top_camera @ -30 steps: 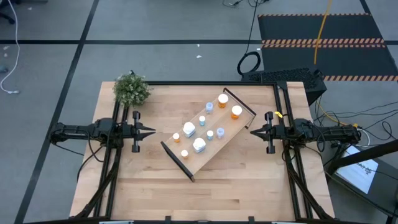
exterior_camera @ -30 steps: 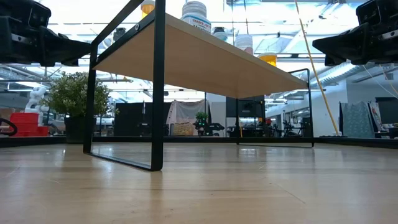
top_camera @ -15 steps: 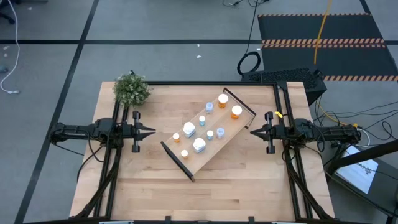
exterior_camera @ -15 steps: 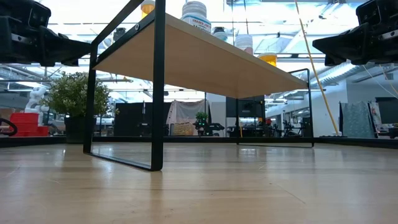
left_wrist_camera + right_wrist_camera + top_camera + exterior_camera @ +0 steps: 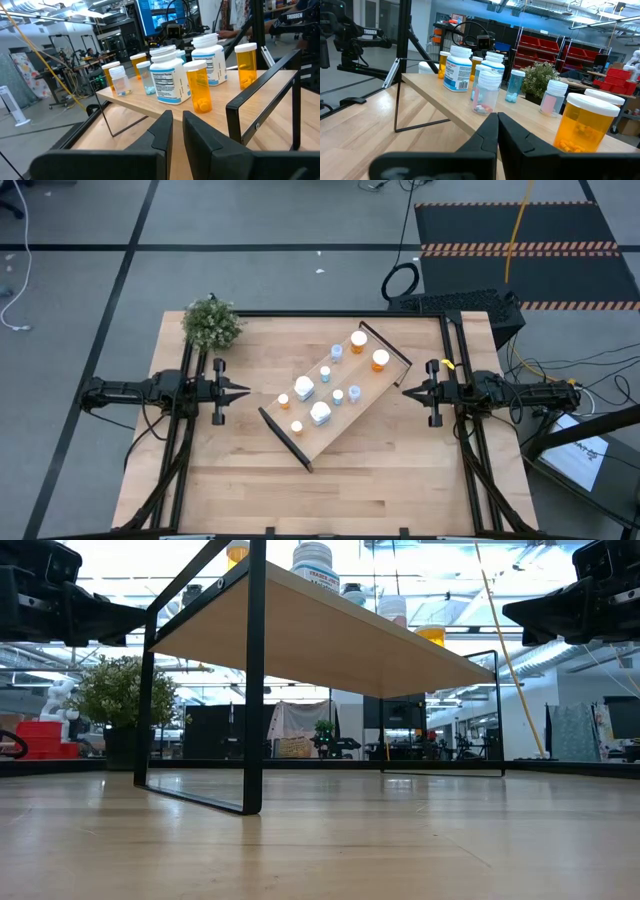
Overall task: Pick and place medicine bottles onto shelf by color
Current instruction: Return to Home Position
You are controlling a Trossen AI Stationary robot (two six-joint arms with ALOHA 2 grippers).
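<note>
The shelf [image 5: 335, 390] is a light-wood board on black end brackets, standing slantwise at mid-table. Several medicine bottles stand on top of it: orange ones [image 5: 358, 341] [image 5: 380, 360] at its far right end, two larger white ones [image 5: 304, 389] [image 5: 320, 413] in the middle, small pale blue ones [image 5: 337, 352] [image 5: 354, 392], and small orange ones [image 5: 283, 400] near its near end. My left gripper [image 5: 245, 391] hovers slightly open and empty left of the shelf. My right gripper [image 5: 405, 391] hovers shut and empty right of it. In each wrist view the fingers point at the bottles [image 5: 170, 80] [image 5: 457, 67].
A small green bushy plant [image 5: 212, 323] stands at the table's far left corner. A black frame [image 5: 340, 315] runs along the table's far edge and sides. Bare tabletop [image 5: 380, 480] lies near the front edge. In the low view the shelf's board [image 5: 330, 635] stands high on its brackets.
</note>
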